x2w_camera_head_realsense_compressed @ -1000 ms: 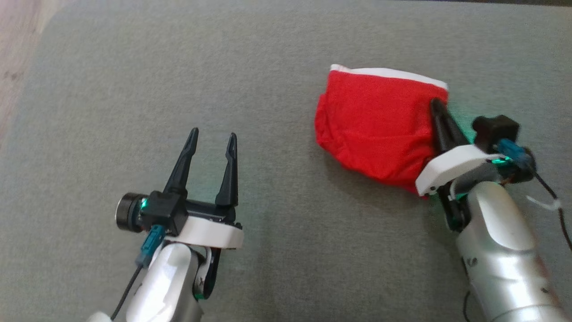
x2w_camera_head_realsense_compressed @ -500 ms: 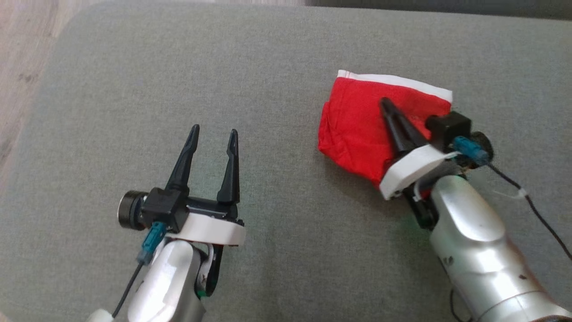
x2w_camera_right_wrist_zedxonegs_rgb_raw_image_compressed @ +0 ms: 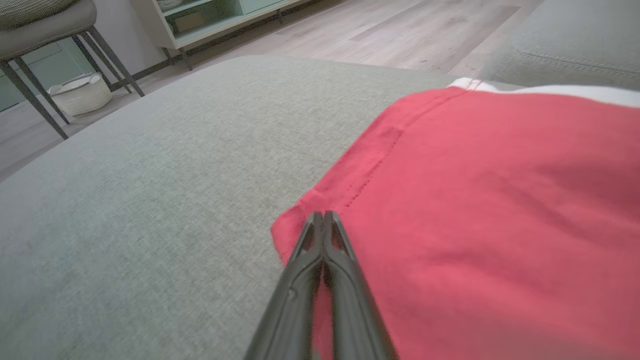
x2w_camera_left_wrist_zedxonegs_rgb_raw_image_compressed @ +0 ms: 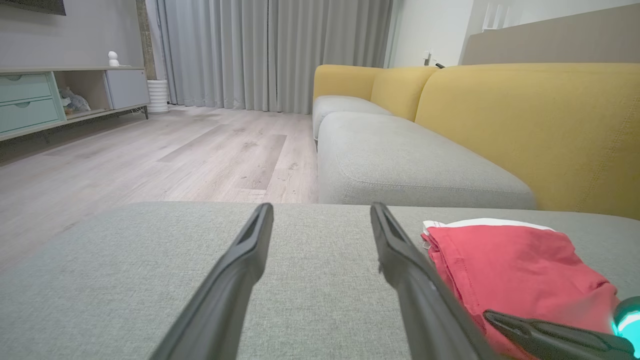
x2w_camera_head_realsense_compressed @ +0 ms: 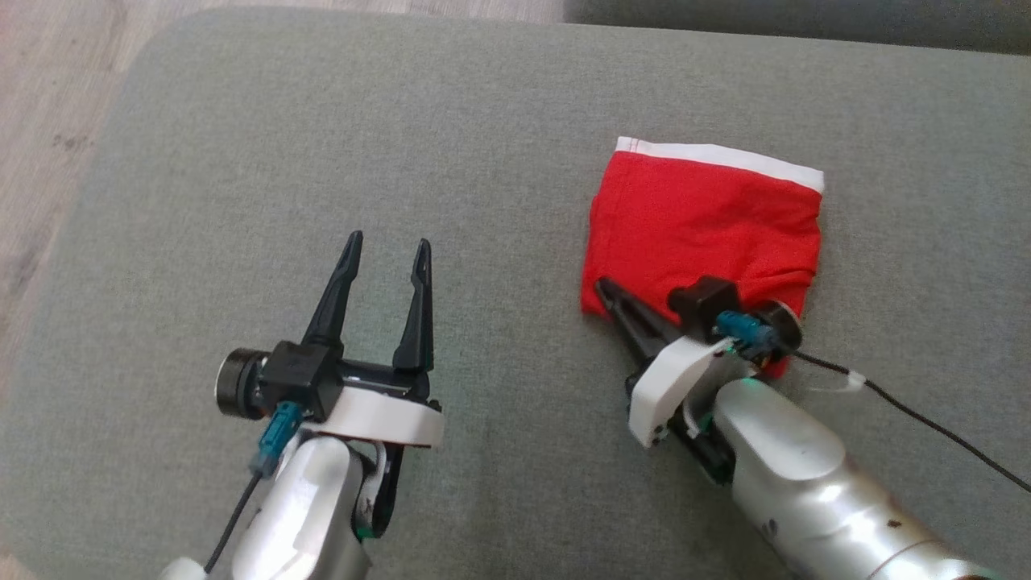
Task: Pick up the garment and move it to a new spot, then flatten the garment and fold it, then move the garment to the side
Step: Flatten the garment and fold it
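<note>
Pale wooden floor [x2w_camera_head_realsense_compressed: 48,97] is showing along the far left, past the rounded left edge of the grey fabric sofa cushion [x2w_camera_head_realsense_compressed: 483,161]. The left gripper [x2w_camera_head_realsense_compressed: 388,242] is hovering over the cushion's near left part with its fingers spread and nothing between them. Bare cushion is lying open all around it and on to the right. The folded red garment with a white waistband [x2w_camera_head_realsense_compressed: 701,217] is lying flat on the cushion's right half, with spare room beyond its far and right edges. The right gripper [x2w_camera_head_realsense_compressed: 606,287], fingers pressed together, is pointing at the garment's near left corner. A second ago it was at the garment's right edge, and the cloth was bulging more.
</note>
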### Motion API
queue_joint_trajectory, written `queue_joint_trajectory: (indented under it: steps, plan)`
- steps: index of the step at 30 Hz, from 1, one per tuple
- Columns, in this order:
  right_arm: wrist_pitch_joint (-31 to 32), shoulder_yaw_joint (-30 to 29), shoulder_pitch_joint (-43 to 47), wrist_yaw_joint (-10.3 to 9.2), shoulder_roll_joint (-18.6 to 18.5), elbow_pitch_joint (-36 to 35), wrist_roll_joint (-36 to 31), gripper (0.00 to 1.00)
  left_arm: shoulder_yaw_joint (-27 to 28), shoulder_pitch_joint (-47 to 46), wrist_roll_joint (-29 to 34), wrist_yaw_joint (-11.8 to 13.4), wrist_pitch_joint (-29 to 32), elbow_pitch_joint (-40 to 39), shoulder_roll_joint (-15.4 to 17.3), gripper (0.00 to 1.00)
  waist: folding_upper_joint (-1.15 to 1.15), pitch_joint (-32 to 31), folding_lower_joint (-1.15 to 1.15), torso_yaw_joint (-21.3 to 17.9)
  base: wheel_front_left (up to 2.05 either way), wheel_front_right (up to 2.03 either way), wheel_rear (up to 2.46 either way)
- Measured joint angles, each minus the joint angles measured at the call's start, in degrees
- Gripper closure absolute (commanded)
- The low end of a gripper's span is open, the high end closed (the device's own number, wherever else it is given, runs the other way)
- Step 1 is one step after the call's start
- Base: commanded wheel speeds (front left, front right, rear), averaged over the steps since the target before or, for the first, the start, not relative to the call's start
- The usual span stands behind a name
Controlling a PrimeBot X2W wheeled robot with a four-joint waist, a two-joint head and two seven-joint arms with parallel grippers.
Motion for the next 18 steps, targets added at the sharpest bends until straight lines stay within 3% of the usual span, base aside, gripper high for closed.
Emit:
queue_joint_trajectory:
  steps: [6,11,14,18]
  plan:
    - [0.4,8.9,0.0,0.00,0.0,0.0,4.8,1.00,0.3,0.3,0.0,0.0,0.0,0.4,0.0,0.00,0.00,-1.1,0.00,-1.0,0.00,0.00,0.00]
    - [0.2,9.8,-0.2,0.00,0.0,-0.1,7.2,1.00,0.8,0.7,0.1,0.1,0.0,0.4,0.0,0.00,0.00,-2.2,0.00,-3.1,0.00,0.00,0.00]
    - [0.2,4.1,-0.6,0.00,-0.3,-2.1,6.7,1.00,1.6,1.7,0.6,0.1,0.0,0.4,0.0,0.00,0.00,-3.0,0.00,-4.8,0.00,0.00,0.00]
    - [0.0,-10.4,-0.3,0.00,-2.1,-9.0,0.5,1.00,2.4,2.4,0.6,0.1,0.0,0.3,0.0,0.00,0.00,-4.1,0.00,-7.3,0.00,0.00,0.00]
